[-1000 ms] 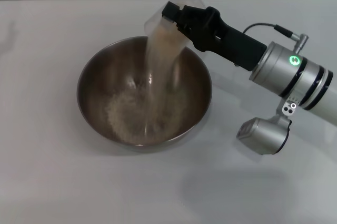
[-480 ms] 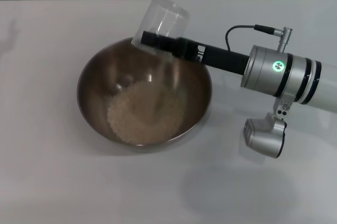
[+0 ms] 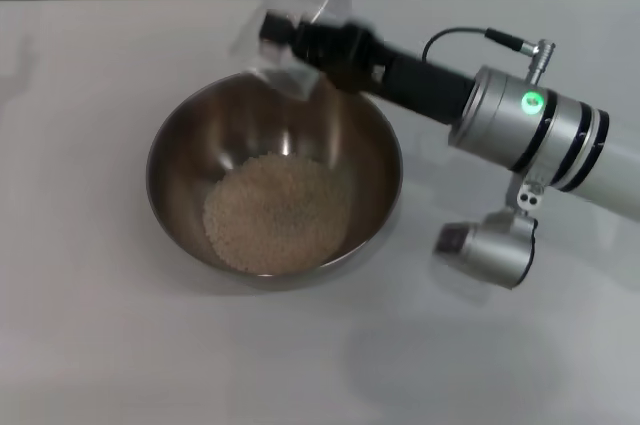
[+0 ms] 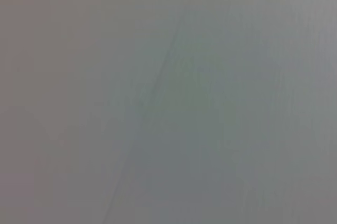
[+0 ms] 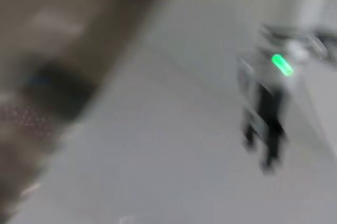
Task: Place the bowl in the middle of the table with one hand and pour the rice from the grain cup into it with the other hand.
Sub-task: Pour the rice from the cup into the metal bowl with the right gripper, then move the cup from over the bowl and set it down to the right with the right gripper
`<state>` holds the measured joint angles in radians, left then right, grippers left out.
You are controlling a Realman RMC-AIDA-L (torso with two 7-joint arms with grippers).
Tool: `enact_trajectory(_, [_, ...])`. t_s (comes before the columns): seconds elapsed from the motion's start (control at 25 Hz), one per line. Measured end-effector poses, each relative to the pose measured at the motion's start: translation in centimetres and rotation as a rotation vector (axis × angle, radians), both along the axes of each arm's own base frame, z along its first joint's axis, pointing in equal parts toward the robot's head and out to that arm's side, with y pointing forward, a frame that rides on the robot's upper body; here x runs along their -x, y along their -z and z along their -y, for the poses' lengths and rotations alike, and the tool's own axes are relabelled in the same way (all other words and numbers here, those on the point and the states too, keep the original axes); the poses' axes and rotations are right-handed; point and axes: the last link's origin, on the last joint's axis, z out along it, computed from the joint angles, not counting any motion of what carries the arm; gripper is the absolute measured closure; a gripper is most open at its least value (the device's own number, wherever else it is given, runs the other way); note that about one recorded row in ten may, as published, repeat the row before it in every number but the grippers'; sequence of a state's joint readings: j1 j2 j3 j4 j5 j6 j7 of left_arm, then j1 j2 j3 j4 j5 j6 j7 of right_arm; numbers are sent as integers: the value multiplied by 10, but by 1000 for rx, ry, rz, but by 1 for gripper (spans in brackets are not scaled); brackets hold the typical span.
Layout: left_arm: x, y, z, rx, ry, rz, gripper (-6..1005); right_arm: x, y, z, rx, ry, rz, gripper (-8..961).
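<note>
The steel bowl [image 3: 185, 135] stands in the middle of the white table [image 3: 90, 335]. A mound of pale rice [image 3: 275, 210] lies in its bottom. My right gripper [image 3: 292, 33] is shut on the translucent grain cup [image 3: 285, 73] and holds it tipped over above the bowl's far rim. The cup looks empty, and no grains are falling. The left gripper [image 5: 263, 129] shows only as a blurred black shape under a green light, far off in the right wrist view. The left wrist view shows only a plain grey surface.
My right arm [image 3: 520, 130] reaches in from the right, above the table, with its wrist camera housing [image 3: 490, 250] hanging beside the bowl. A blurred brown mass [image 5: 58, 39] fills one side of the right wrist view.
The stream of rice has stopped and the mound in the bowl has grown. The right gripper has swung the emptied cup up and back towards the bowl's far rim.
</note>
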<state>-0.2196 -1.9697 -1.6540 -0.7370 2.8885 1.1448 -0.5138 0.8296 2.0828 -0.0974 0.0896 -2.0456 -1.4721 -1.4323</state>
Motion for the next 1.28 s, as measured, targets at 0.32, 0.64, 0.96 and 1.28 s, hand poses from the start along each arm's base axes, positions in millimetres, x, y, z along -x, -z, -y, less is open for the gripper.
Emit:
enact_trajectory(0.32, [-1,-2,-3,-3,2,-4,187,-6,-25,-2,442,574,-904,918])
enact_trajectory(0.64, [1,-4,-4,-5,-2,-13,187,-55,-28,-6,787,945,-1546,918])
enact_trajectory(0.96, [3,-7,1,-17,8,-22,186,-78,1,-8,801,1248,-1543,917])
enact_trajectory(1.28, [5,-6,6,-24,14,-28,187,-88,10,-16,772,1383,-1498,916])
